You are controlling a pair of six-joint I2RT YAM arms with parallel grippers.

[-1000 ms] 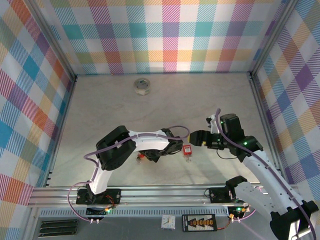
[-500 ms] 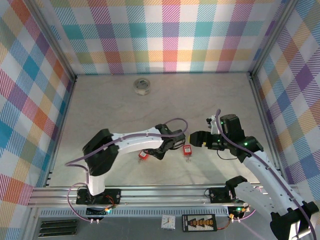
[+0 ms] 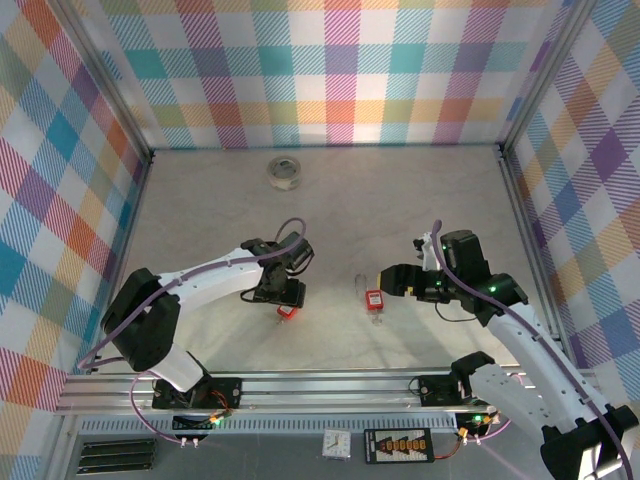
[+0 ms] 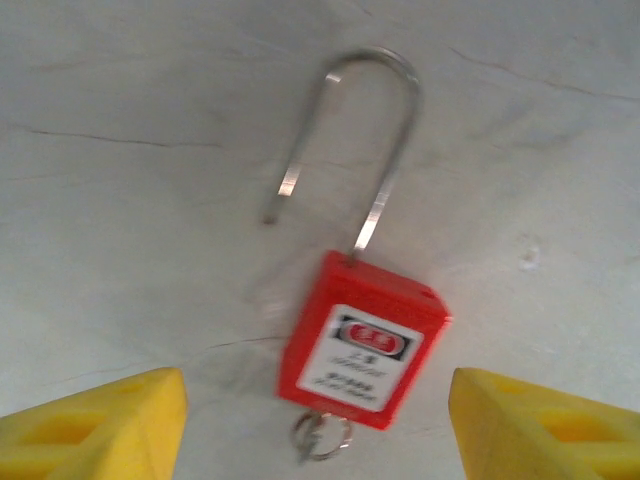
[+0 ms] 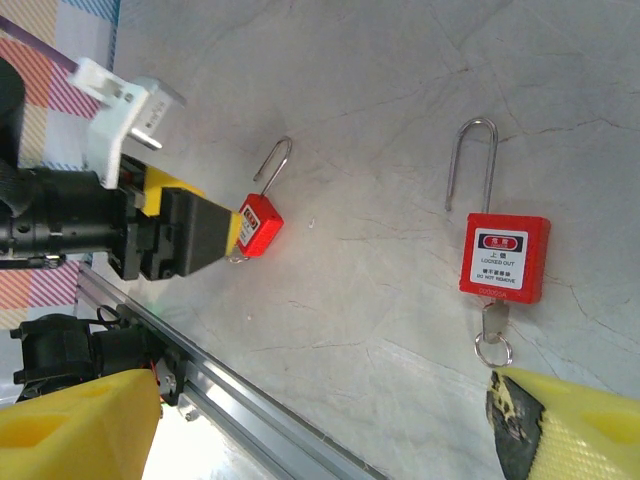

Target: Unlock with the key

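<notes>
Lying well behind on the table [image 3: 200, 220], a tape roll [image 3: 285, 172] blocked nothing. The left gripper [image 3: 287, 296] hovered spread wide over one red padlock [image 4: 362, 345], key [image 4: 320, 437] in its base, touching neither. The right gripper [image 3: 392, 279] gaped empty beside the second padlock [image 3: 375, 298]. Since a second earlier, the left arm had swung leftward.

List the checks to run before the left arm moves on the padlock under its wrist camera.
1. Left fingers open: ok.
2. Nothing gripped: ok, the padlock lies free on the table.
3. Padlock centred between the fingers: not yet, its body sits nearer the right-hand one.
4. Key seated in the lock: cannot tell; a blurred ring pokes out below the body.
5. Shackle released: ok, one leg is out of the body.
6. Right fingers open, apart from the second padlock: ok.
</notes>
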